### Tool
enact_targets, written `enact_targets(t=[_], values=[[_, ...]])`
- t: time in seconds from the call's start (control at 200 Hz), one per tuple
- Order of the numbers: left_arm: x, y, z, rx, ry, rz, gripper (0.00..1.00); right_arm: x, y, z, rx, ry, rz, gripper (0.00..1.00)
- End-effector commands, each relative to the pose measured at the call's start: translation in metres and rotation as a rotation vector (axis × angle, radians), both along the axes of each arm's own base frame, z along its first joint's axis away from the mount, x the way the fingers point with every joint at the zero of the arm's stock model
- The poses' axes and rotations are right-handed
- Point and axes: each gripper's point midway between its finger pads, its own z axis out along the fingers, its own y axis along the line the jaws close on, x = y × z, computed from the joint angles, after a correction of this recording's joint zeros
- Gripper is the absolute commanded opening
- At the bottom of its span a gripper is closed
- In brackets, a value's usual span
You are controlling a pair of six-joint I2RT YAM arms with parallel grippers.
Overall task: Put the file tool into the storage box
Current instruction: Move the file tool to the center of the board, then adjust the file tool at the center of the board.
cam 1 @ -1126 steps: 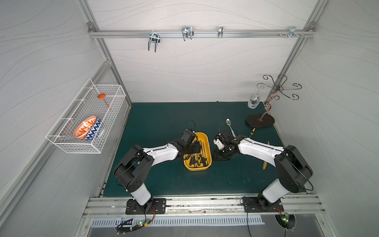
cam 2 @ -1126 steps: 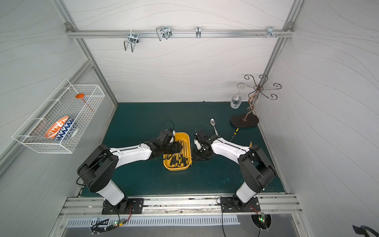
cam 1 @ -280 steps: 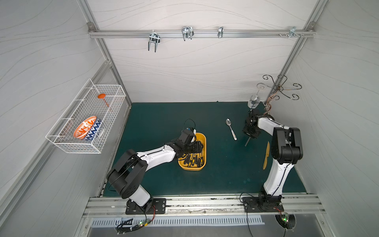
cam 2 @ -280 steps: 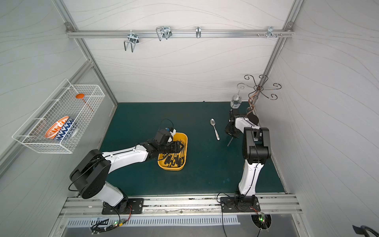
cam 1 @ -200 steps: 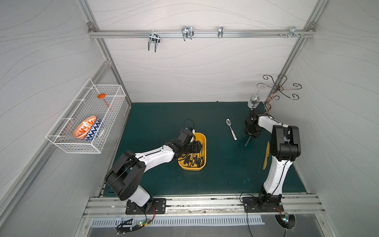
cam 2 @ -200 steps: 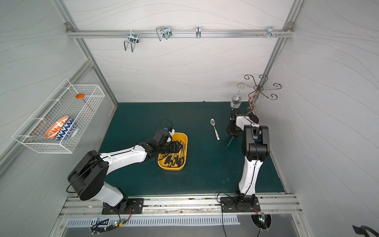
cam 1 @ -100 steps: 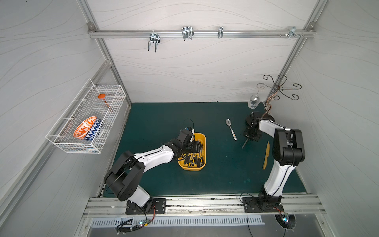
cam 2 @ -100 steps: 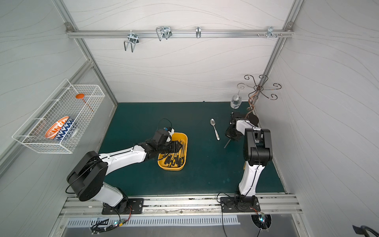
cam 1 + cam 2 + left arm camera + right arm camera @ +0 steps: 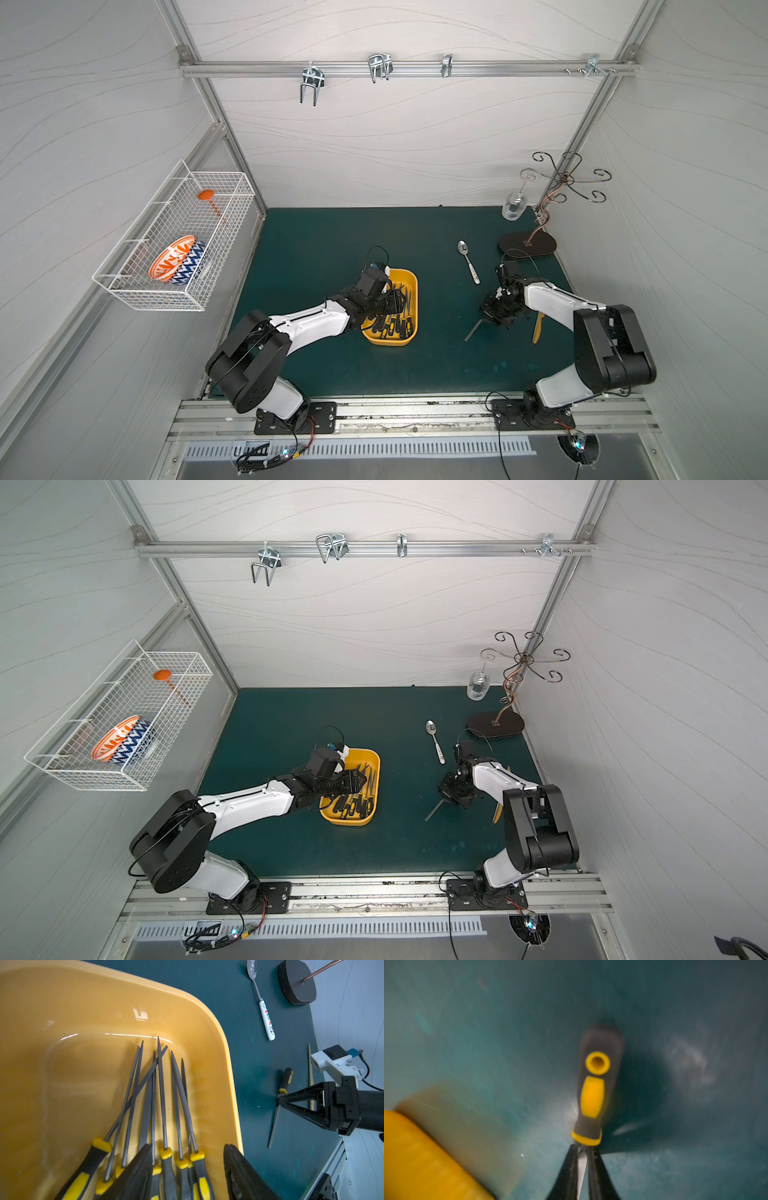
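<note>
The file tool point(image 9: 593, 1093) has a black and yellow handle and a thin grey blade point(image 9: 473, 331). My right gripper point(image 9: 581, 1148) is shut on the blade just below the handle collar. In both top views, this gripper point(image 9: 490, 318) point(image 9: 446, 798) holds the file tilted over the green mat, right of the storage box. The yellow storage box point(image 9: 405, 272) point(image 9: 370, 752) holds several files point(image 9: 162, 1095). My left gripper point(image 9: 188, 1147) stands open low over their handles, with nothing between its fingers.
A spoon point(image 9: 468, 264) lies on the mat behind the right gripper. A dark stand base point(image 9: 527, 245) and a glass jar point(image 9: 512, 208) are at the back right. A wooden stick point(image 9: 538, 328) lies under the right forearm. A white wire basket point(image 9: 174, 237) hangs on the left wall.
My right gripper has come away from the stand base toward the front of the mat, carrying the file. The left arm has hardly moved.
</note>
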Motion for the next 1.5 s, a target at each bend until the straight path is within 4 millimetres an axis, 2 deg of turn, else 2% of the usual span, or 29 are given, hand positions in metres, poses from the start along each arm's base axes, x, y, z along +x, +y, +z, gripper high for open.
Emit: enact_targets(t=[0.0, 0.095, 0.17, 0.295, 0.44, 0.53, 0.655, 0.835, 0.98, 1.1, 1.215, 1.351, 1.406, 1.496], values=[[0.007, -0.008, 0.02, -0.044, -0.065, 0.009, 0.59, 0.002, 0.023, 0.015, 0.067, -0.012, 0.042, 0.29], [0.006, -0.011, 0.02, -0.039, -0.066, -0.004, 0.59, 0.004, 0.032, 0.031, 0.031, -0.049, 0.139, 0.37], [0.006, -0.013, 0.022, -0.036, -0.071, -0.011, 0.59, 0.002, 0.035, 0.043, -0.037, -0.089, 0.224, 0.39], [0.008, -0.014, 0.025, -0.034, -0.08, -0.01, 0.59, -0.011, 0.034, 0.049, -0.165, -0.111, 0.364, 0.32], [0.009, -0.017, 0.022, -0.033, -0.071, -0.015, 0.59, -0.034, 0.032, 0.037, -0.225, -0.032, 0.482, 0.13], [0.009, -0.017, 0.021, -0.033, -0.069, -0.017, 0.59, -0.043, 0.033, 0.028, -0.223, 0.004, 0.511, 0.05], [0.009, -0.016, 0.022, -0.027, -0.073, -0.016, 0.59, -0.051, 0.034, 0.016, -0.222, 0.046, 0.537, 0.04], [0.009, -0.014, 0.023, -0.018, -0.078, -0.009, 0.6, -0.051, 0.04, -0.003, -0.205, 0.097, 0.555, 0.05], [0.009, -0.013, 0.025, -0.018, -0.081, -0.007, 0.59, -0.037, 0.048, -0.016, -0.203, 0.113, 0.561, 0.05], [0.009, -0.011, 0.025, -0.012, -0.084, -0.003, 0.59, -0.013, 0.05, -0.018, -0.209, 0.099, 0.542, 0.05], [0.008, -0.01, 0.026, -0.014, -0.086, 0.0, 0.59, 0.016, 0.045, -0.013, -0.219, 0.067, 0.503, 0.06], [0.008, -0.012, 0.026, -0.02, -0.082, -0.004, 0.59, 0.049, 0.031, -0.004, -0.224, 0.035, 0.425, 0.06], [0.007, -0.012, 0.025, -0.021, -0.079, -0.007, 0.59, 0.057, 0.027, 0.0, -0.211, 0.025, 0.398, 0.06], [0.008, -0.012, 0.025, -0.02, -0.079, -0.008, 0.59, 0.059, 0.029, 0.006, -0.19, 0.009, 0.387, 0.06]])
